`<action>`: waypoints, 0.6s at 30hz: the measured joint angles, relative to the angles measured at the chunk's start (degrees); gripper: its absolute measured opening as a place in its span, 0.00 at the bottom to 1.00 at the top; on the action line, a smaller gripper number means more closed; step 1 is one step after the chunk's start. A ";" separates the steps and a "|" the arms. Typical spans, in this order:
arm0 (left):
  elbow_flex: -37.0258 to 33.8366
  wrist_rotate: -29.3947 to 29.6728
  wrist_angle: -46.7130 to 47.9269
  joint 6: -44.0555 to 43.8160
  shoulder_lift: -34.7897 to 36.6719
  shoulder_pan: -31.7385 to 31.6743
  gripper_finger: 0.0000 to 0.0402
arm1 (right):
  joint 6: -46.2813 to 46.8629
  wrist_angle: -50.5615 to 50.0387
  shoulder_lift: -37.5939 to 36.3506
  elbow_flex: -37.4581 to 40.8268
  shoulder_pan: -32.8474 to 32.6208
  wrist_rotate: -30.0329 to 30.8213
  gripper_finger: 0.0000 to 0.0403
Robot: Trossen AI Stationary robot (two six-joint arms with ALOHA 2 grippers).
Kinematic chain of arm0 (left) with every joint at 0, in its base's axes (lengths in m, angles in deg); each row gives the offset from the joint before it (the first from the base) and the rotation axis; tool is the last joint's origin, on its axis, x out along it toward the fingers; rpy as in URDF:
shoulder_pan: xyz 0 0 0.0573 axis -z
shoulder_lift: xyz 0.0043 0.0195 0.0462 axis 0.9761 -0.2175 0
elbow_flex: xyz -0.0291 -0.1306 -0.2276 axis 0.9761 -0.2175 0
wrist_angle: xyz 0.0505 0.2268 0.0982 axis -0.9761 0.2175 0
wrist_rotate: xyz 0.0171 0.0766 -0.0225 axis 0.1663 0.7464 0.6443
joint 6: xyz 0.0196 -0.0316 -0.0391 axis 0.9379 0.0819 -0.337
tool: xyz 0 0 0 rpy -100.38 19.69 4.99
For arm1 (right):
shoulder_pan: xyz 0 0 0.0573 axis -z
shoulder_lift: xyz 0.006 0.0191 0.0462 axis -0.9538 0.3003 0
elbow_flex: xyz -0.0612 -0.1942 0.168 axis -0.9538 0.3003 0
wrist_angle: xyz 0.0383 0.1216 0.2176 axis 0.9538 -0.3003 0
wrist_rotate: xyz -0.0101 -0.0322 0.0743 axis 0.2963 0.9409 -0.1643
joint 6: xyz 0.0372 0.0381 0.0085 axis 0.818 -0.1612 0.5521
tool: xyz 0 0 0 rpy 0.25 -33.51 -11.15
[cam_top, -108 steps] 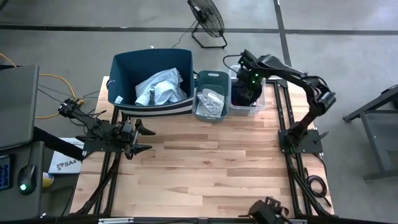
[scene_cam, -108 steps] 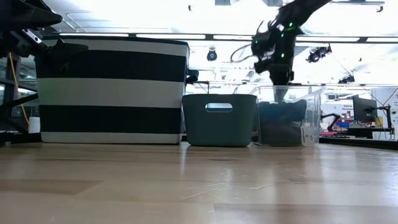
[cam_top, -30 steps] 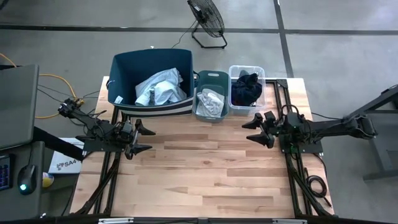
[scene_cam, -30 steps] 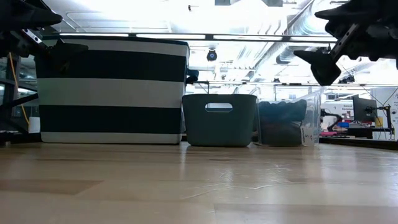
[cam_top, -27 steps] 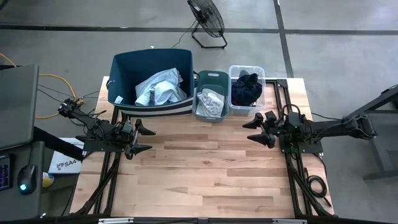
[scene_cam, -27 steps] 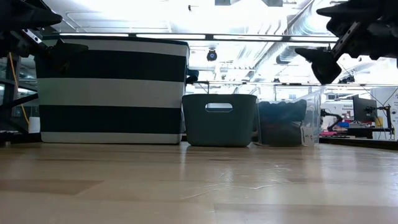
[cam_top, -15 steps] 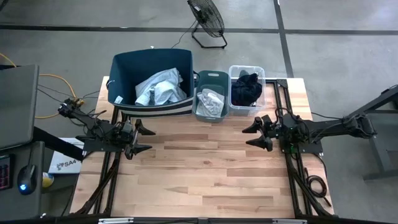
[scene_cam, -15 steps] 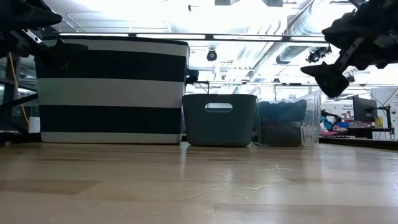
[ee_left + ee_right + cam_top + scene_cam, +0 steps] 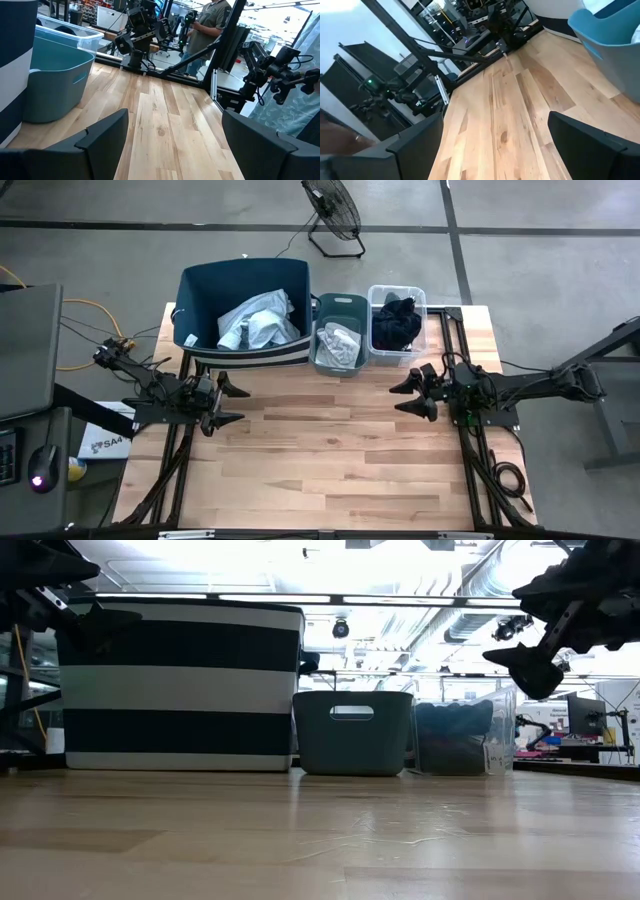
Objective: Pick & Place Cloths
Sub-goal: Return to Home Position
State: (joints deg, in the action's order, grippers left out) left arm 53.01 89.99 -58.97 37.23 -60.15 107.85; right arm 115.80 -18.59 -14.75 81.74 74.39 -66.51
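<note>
While left end effector (image 9: 243,404), right end effector (image 9: 396,399) gape empty, floor label (image 9: 104,444) reads SA4.

The high camera looks straight down on the whole pale wooden plank table (image 9: 330,460). The low one sits at board level, facing the striped navy-and-white fabric bin (image 9: 180,685). Both wrist cameras skim those boards between their dark fingers (image 9: 102,142), facing each other.

Bright, even overhead light — ceiling lights (image 9: 330,570) glare white, shadows soft.
</note>
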 joint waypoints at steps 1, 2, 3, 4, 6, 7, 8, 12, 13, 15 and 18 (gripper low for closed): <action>0.00 0.00 0.02 -0.02 0.01 -0.02 0.79 | -0.31 0.00 0.01 0.00 0.00 0.11 0.88; 0.00 0.00 0.00 -0.02 0.01 0.00 0.79 | -0.88 0.00 0.02 0.00 0.00 0.13 0.88; 0.00 0.00 0.02 -0.01 -0.01 0.00 0.79 | -1.53 0.00 0.02 0.00 0.00 0.11 0.88; 0.00 0.00 0.02 0.00 0.01 -0.02 0.79 | -1.95 0.00 0.02 0.00 0.00 0.11 0.88; 0.00 0.00 0.02 -0.02 0.00 0.00 0.79 | -3.07 0.00 0.02 0.00 0.00 0.11 0.88; -0.01 -0.02 0.02 -0.01 0.00 -0.01 0.79 | -3.17 0.00 0.02 0.00 0.00 0.11 0.88; -0.01 -0.01 0.02 -0.01 0.01 -0.01 0.79 | -3.10 0.00 0.02 0.00 0.00 0.13 0.88; 0.00 -0.01 0.02 -0.02 0.01 -0.01 0.79 | -3.13 0.00 0.02 0.00 0.00 0.11 0.88; 0.00 0.00 0.02 -0.02 0.01 -0.01 0.79 | -3.13 0.00 0.02 0.00 0.00 0.11 0.88; 0.00 0.00 0.02 -0.01 0.00 -0.02 0.79 | -3.13 0.00 0.02 0.00 0.00 0.11 0.88; 0.00 -0.01 0.02 -0.01 0.01 -0.01 0.79 | -3.13 0.00 0.02 0.00 0.00 0.11 0.88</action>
State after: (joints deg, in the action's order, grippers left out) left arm 53.01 89.98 -58.96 37.21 -60.15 107.84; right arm 112.67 -18.59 -14.73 81.74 74.39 -66.40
